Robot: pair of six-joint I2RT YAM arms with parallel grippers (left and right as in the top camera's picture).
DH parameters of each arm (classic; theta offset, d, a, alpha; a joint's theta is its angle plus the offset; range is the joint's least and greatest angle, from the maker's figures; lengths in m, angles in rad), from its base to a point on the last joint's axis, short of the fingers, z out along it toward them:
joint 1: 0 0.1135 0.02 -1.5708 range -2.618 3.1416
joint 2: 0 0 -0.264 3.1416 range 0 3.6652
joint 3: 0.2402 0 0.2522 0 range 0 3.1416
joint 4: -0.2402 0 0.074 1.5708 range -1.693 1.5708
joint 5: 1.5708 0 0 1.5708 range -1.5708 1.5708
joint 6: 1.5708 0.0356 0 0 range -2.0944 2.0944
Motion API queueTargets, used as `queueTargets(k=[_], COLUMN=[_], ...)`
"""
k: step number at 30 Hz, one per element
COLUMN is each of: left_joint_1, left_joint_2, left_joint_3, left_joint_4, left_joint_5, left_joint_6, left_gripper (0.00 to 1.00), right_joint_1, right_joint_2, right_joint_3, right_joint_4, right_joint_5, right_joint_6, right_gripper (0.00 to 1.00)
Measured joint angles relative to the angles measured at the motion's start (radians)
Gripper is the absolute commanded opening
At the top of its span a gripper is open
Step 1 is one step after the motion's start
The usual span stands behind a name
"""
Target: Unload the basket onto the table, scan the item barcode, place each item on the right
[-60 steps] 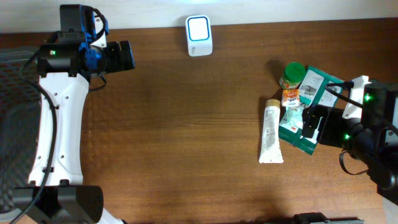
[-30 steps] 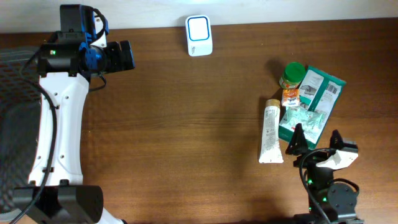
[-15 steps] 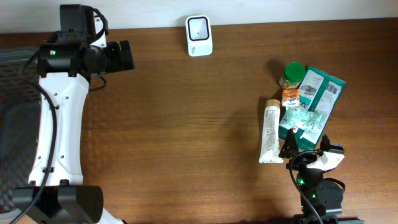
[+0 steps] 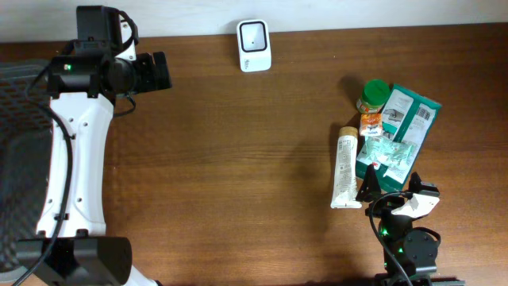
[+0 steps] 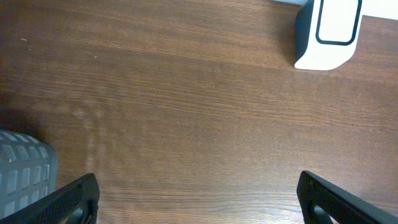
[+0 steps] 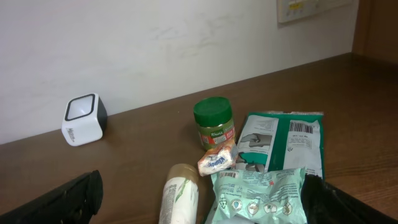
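The white barcode scanner (image 4: 254, 36) stands at the table's far edge, also in the left wrist view (image 5: 329, 31) and the right wrist view (image 6: 84, 118). The items lie in a cluster at the right: a green-lidded jar (image 4: 373, 95), a small orange-and-white packet (image 4: 371, 123), a white tube (image 4: 345, 167), a dark green pack (image 4: 409, 115) and a mint pouch (image 4: 385, 155). My right gripper (image 4: 394, 188) stands open just in front of the pouch (image 6: 261, 196), holding nothing. My left gripper (image 4: 168, 71) hangs open and empty at the far left, well away from the scanner.
A grey plastic basket stands at the left, on the table (image 4: 238, 159). A white wall runs behind the table's far edge (image 6: 155, 43). The tube (image 6: 180, 193) lies left of the pouch, and a barcode shows on the dark green pack (image 6: 301, 126).
Earlier my right arm swung from the right side of the cluster to the table's front edge, then settled a little left. The scanner's blue light went dark. The left arm stayed put.
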Motion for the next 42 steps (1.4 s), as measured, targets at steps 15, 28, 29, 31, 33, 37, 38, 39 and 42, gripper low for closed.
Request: queueTargets(k=[15, 28, 29, 31, 33, 37, 38, 39, 42], left_joint_1=[0.0, -0.078, -0.1, -0.117, -0.119, -0.117, -0.117, -0.117, -0.117], left_joint_2=[0.0, -0.06, -0.089, -0.136, -0.193, -0.293, -0.328, -0.351, -0.442], left_joint_3=[0.0, -0.007, -0.008, -0.011, -0.026, -0.108, -0.153, -0.185, -0.318], left_joint_4=[0.0, 0.0, 0.0, 0.0, 0.001, 0.0, 0.008, 0.012, 0.077], left_joint_5=[0.0, -0.003, -0.003, -0.002, -0.001, -0.001, -0.003, -0.006, -0.046], left_joint_6=[0.0, 0.0, 0.0, 0.0, 0.0, 0.0, 0.0, 0.0, 0.0], left_gripper=[0.99, 0.99, 0.99, 0.99, 0.99, 0.99, 0.99, 0.99, 0.99], right_joint_1=[0.0, 0.0, 0.0, 0.0, 0.0, 0.0, 0.0, 0.0, 0.0], right_joint_2=[0.0, 0.0, 0.0, 0.0, 0.0, 0.0, -0.001, -0.001, -0.001], right_joint_3=[0.0, 0.0, 0.0, 0.0, 0.0, 0.0, 0.0, 0.0, 0.0], right_joint_4=[0.0, 0.0, 0.0, 0.0, 0.0, 0.0, 0.0, 0.0, 0.0], right_joint_5=[0.0, -0.001, -0.002, -0.003, -0.003, -0.003, -0.003, -0.003, -0.003], right_joint_6=[0.0, 0.0, 0.0, 0.0, 0.0, 0.0, 0.0, 0.0, 0.0], right_gripper=[0.98, 0.98, 0.98, 0.98, 0.98, 0.98, 0.99, 0.98, 0.98])
